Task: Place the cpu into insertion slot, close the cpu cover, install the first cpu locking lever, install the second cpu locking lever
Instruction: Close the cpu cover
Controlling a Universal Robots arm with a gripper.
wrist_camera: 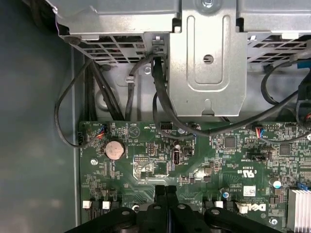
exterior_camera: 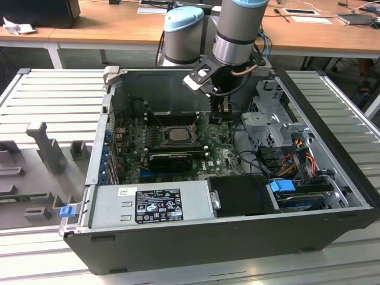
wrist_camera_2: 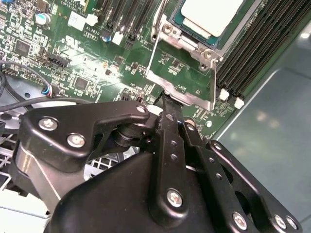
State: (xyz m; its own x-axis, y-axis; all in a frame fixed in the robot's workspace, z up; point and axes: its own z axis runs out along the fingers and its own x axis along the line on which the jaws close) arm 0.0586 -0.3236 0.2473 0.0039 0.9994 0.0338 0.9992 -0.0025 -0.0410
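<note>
The cpu (exterior_camera: 176, 133) lies flat in the insertion slot (exterior_camera: 161, 141) on the green motherboard; in the second wrist view the pale cpu (wrist_camera_2: 211, 14) sits inside the slot's dark rim (wrist_camera_2: 193, 41). The cpu cover (wrist_camera_2: 192, 99) is swung open away from the slot, and board shows through its square window. My gripper (exterior_camera: 217, 116) hangs just to the exterior view's right of the slot. The gripper (wrist_camera_2: 166, 99) is shut, its tips right at the cover's free edge. They do not pinch that edge. The shut fingers (wrist_camera: 160, 194) point down at the board.
A grey power supply box (exterior_camera: 148, 205) lies along the near case wall. A black heatsink bar (exterior_camera: 172, 159) sits just in front of the slot. A metal drive cage (exterior_camera: 270, 119) and cable bundle (exterior_camera: 291, 160) crowd the right side. Memory slots (wrist_camera_2: 248, 53) flank the socket.
</note>
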